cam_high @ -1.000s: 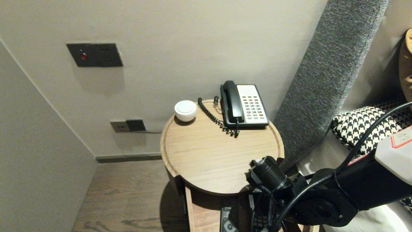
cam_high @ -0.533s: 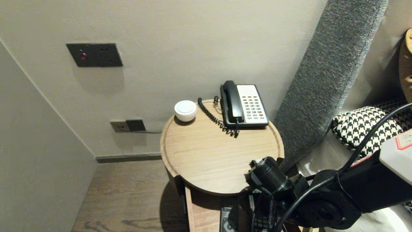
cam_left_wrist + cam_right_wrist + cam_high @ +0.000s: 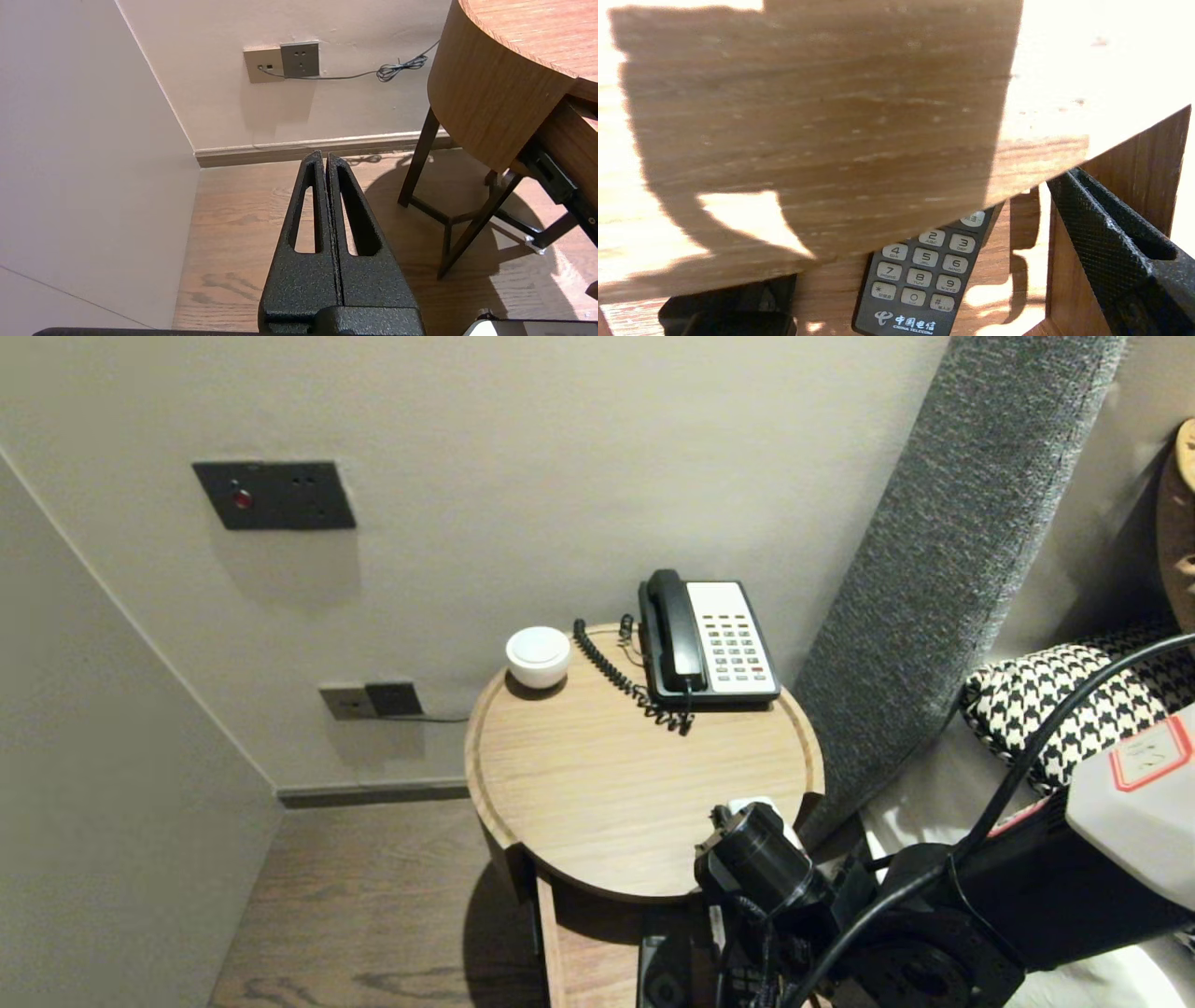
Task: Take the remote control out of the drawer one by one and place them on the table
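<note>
Though half-hidden, remote seems black, grey-keyed.

Round wooden bedside table: a black-and-white desk phone sits far right, with its curly cord trailing left over the top. A little white round gadget sits far left. Under the near edge a drawer hangs open, with a remote lying flat inside.

We see a light, oak-grained bedside table, a black telephone with a white keypad face, a white round dish, a black-and-white houndstooth cushion, a flecked grey headboard, and a black remote control with pale grey keys and white lettering.
</note>
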Robot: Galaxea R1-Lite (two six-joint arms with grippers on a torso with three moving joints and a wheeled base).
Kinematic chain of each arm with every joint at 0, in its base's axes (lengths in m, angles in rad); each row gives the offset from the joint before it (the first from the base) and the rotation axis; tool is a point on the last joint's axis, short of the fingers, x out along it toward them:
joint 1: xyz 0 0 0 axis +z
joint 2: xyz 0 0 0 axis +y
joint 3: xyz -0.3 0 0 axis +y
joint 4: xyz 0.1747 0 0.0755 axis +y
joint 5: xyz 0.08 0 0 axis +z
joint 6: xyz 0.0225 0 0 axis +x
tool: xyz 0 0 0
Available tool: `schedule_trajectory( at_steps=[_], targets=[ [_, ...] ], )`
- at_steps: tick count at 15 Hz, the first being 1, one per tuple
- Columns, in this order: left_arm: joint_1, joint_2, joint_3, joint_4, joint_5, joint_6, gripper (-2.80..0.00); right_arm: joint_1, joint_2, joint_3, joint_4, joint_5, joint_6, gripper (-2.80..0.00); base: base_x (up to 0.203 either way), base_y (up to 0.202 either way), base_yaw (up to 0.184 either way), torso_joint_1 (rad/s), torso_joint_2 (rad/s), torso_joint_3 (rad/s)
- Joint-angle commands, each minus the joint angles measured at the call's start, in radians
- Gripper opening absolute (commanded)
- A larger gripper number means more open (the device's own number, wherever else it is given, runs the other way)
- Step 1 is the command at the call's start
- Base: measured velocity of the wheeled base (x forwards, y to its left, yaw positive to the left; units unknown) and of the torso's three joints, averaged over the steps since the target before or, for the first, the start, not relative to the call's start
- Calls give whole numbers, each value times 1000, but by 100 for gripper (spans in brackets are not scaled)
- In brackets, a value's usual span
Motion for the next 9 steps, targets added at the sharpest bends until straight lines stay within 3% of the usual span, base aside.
schedule_trajectory(
  at_steps=[1, 4, 9],
  targets=[
    [0, 0, 0, -1, 0, 1, -280, 1, 7, 5, -1, -5, 4, 0, 0, 0, 0, 0, 0, 0],
    [0, -2, 0, -2, 0, 1, -280, 1, 18, 4, -3, -66, 5, 0, 0, 0, 0, 0, 0, 0],
    [0, 0, 0, -1, 0, 1, -280, -7, 30, 9, -5, -68, 5, 0, 0, 0, 0, 0, 0, 0]
  ],
)
